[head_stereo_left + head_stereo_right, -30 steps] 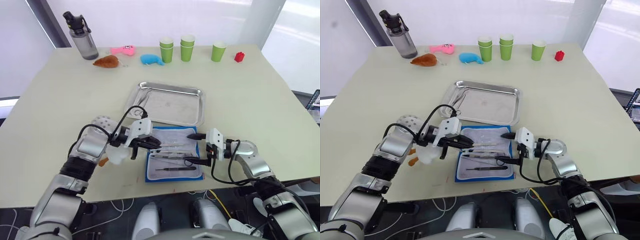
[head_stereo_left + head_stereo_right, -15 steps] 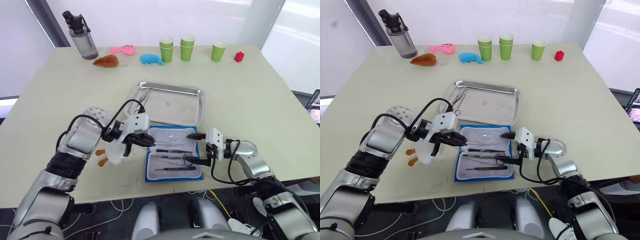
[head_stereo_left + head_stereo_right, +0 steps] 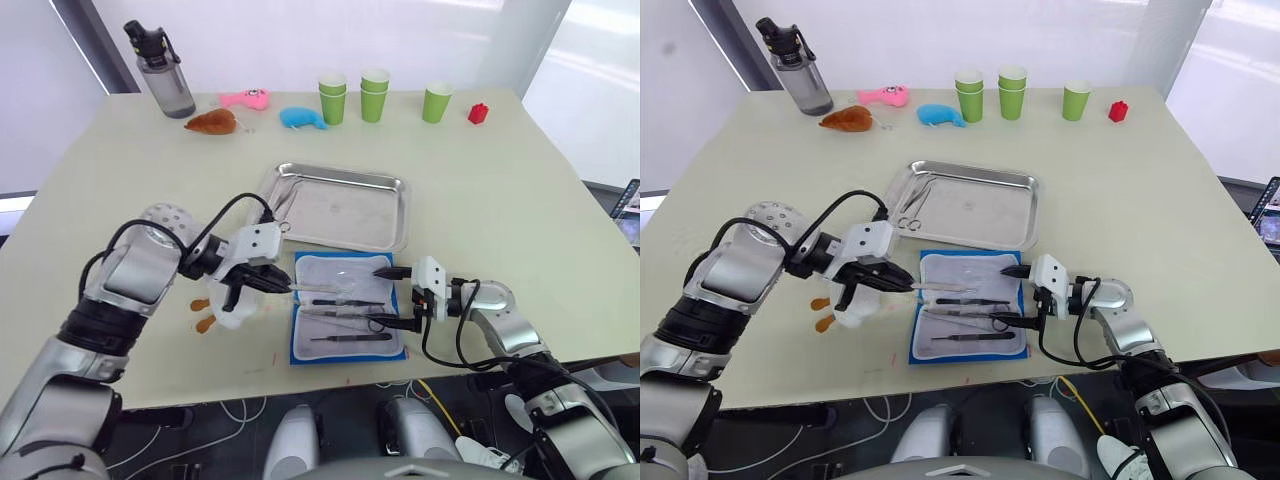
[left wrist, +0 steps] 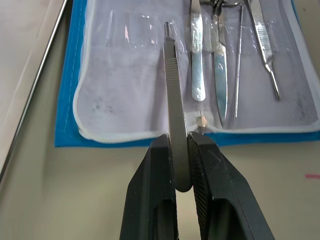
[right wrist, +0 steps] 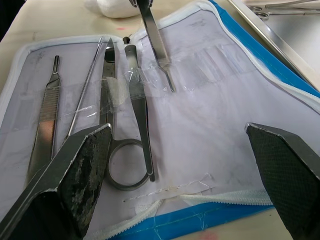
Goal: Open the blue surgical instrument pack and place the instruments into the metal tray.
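The blue surgical instrument pack [image 3: 348,322] lies open on the table in front of the metal tray [image 3: 340,177], white lining up. Several instruments [image 5: 112,145] sit in its clear pockets: ring-handled scissors, forceps, a thin probe and a flat handle. My left gripper [image 3: 283,287] is shut on a silver scalpel handle, held level over the pack's left part with the tip still above the lining. My right gripper [image 3: 388,297] stands open at the pack's right edge, its fingers [image 5: 75,175] spread over the lining. Scissors [image 3: 283,203] lie at the tray's left end.
A white soft toy with orange feet [image 3: 230,305] lies just left of the pack, under my left gripper. Along the far edge stand a grey bottle [image 3: 160,72], brown [image 3: 212,122], pink [image 3: 246,99] and blue [image 3: 302,119] toys, green cups [image 3: 375,95] and a red block [image 3: 478,113].
My left gripper has drawn back to the left with the scalpel handle, sliding it most of the way out of the pack. The right gripper has stayed put.
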`<state>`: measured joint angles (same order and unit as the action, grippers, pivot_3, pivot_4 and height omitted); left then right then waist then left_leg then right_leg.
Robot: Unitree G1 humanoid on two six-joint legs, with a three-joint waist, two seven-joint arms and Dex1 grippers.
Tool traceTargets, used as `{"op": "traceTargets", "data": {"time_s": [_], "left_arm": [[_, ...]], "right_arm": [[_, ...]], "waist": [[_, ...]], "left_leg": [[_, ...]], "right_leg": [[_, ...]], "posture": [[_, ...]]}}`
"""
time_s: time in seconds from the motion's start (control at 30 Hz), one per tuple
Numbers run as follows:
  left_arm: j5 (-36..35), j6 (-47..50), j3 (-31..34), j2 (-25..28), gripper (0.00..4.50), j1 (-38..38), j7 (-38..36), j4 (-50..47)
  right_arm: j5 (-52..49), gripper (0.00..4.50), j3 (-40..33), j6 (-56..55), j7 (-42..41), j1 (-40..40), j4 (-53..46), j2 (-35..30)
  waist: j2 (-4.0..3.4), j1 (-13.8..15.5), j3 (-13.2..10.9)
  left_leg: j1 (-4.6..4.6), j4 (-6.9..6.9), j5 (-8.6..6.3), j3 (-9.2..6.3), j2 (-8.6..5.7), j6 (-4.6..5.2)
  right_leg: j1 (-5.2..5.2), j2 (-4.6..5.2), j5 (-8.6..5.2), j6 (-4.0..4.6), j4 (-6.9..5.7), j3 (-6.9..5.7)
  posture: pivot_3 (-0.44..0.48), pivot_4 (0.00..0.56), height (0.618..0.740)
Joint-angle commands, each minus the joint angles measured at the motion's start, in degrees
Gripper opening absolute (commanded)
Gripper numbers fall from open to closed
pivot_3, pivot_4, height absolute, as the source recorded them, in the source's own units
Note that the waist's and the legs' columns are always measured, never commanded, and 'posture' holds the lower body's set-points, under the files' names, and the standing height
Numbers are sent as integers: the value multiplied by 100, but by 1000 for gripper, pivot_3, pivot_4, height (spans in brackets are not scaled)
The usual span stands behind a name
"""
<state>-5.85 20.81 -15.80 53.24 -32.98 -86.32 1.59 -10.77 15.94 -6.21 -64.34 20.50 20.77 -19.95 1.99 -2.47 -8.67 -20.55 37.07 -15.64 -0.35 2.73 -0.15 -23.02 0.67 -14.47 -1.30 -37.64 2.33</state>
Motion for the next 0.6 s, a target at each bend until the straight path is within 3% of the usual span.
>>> {"op": "traceTargets", "data": {"time_s": [0.03, 0.27, 0.47, 0.6], "left_arm": [[-207, -51, 267, 269, 55, -56, -201, -242], [-389, 143, 425, 542, 55, -119, -297, -337], [-748, 497, 664, 1087, 55, -375, -610, -167], [-884, 654, 812, 1089, 55, -547, -461, 102]], "right_arm": [[595, 4500, 359, 354, 208, -401, 682, -118], [596, 4500, 366, 354, 211, -409, 672, -109], [593, 4500, 364, 358, 215, -419, 653, -103], [592, 4500, 362, 355, 209, -401, 675, -100]], "waist": [[0, 1, 0], [1, 2, 1], [9, 3, -1], [7, 7, -1]], "left_leg": [[-2, 0, 0, 0, 1, 0], [-4, 1, 0, 1, 2, 0], [-6, 1, 0, 0, 1, 0], [-4, 2, 0, 4, 0, 0]], "right_leg": [[-2, 0, 0, 0, 0, 0], [-4, 0, 0, 0, 0, 0], [-7, -6, 0, 0, -2, -1], [-13, -6, 0, 0, -3, -2]], "posture": [[0, 150, 734], [0, 150, 734], [0, 150, 734], [0, 150, 734]]}}
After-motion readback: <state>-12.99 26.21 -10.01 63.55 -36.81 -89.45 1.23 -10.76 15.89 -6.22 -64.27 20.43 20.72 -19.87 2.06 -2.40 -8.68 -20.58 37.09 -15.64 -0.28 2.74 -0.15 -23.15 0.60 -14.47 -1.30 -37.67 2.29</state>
